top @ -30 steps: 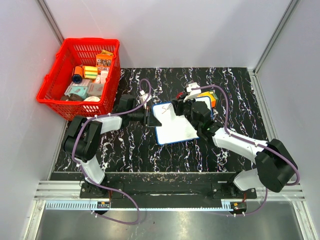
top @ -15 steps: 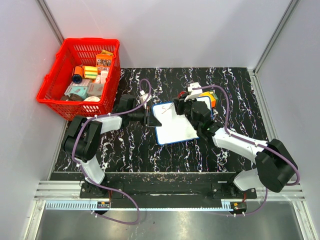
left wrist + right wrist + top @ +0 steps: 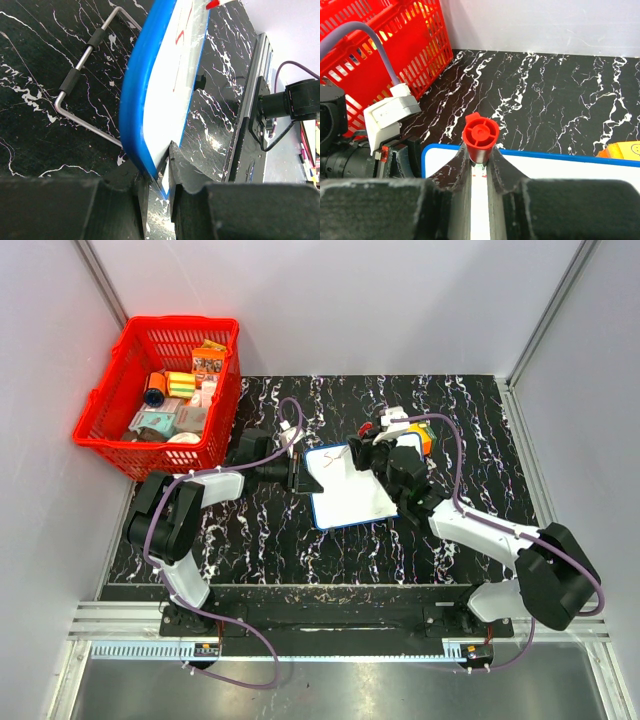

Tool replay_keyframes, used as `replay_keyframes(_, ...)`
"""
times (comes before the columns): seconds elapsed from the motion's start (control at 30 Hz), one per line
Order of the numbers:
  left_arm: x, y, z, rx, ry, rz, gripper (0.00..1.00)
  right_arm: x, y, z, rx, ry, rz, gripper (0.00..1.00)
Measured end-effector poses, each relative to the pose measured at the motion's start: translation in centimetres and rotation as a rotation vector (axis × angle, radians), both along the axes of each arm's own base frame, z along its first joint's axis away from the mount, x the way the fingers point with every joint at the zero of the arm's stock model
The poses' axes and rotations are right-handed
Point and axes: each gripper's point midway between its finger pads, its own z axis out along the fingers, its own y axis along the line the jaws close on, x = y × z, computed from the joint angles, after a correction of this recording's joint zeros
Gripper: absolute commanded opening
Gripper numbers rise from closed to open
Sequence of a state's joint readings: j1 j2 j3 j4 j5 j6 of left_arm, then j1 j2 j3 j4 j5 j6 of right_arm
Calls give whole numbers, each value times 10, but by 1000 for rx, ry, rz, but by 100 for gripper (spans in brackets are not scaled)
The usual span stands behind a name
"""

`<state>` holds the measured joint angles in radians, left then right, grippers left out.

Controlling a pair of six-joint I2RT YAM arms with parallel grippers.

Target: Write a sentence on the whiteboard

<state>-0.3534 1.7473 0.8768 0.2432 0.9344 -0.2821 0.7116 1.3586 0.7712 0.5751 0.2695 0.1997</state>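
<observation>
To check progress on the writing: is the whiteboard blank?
No: red strokes show on the white face of the whiteboard.

In the top view the right arm (image 3: 402, 478) covers part of the right side of the whiteboard (image 3: 345, 502). The red writing (image 3: 336, 457) is too small to read; it may begin with an S. The orange box (image 3: 425, 434) mostly shows, beyond the whiteboard's upper right corner. In the right wrist view only the red back end of the marker (image 3: 480, 134) shows, and its tip is hidden inside the right gripper (image 3: 480, 157). In the left wrist view the whiteboard runs off the top edge, its strokes too slanted to read. What lies in the red basket (image 3: 226, 390) is too small to name.
</observation>
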Motion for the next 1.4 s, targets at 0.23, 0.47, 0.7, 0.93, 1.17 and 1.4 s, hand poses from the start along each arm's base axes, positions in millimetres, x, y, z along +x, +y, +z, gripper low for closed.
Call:
replay_keyframes(0.23,0,0,0,1,-4,-2,0,0,0,6,27,-13,-3,0)
replay_keyframes(0.47,0,-1,0,1,-5,-4,0,1,0,8,44,-14,-10,0)
replay_keyframes(0.7,0,-1,0,2,-7,-6,0,5,3,2,35,-2,-13,0)
replay_keyframes(0.93,0,-1,0,3,-10,-8,0,8,1,-2,35,8,-34,0)
replay_keyframes(1.17,0,-1,0,4,-9,-8,0,8,1,-2,35,8,-35,0)
replay_keyframes(1.4,0,-1,0,5,-8,-8,0,7,1,-3,32,10,-29,0)
